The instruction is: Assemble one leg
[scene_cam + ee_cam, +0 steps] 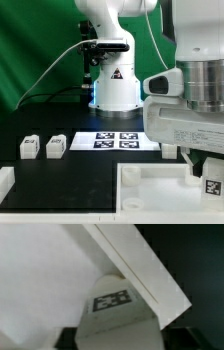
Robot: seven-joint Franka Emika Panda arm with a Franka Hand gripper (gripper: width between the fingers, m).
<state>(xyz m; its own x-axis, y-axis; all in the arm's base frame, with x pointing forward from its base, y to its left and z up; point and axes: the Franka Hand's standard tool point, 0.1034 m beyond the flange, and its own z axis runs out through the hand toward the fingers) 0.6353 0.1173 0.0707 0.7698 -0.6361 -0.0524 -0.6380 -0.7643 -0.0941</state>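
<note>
My gripper (203,172) is at the exterior view's right, low over the large white square tabletop (150,192). It is closing on a leg (212,185), a small white block with a black-and-white tag. In the wrist view the leg (112,303) stands between my dark fingers (70,338), its far end against the tabletop's raised rim (140,269) and flat face (40,280). My gripper (130,341) is around the leg's near end. Two more legs (30,148) (55,146) stand side by side at the exterior view's left.
The marker board (118,140) lies behind the tabletop, in front of the arm's white base (115,90). Another white part (5,182) shows at the lower left edge. The table surface is black.
</note>
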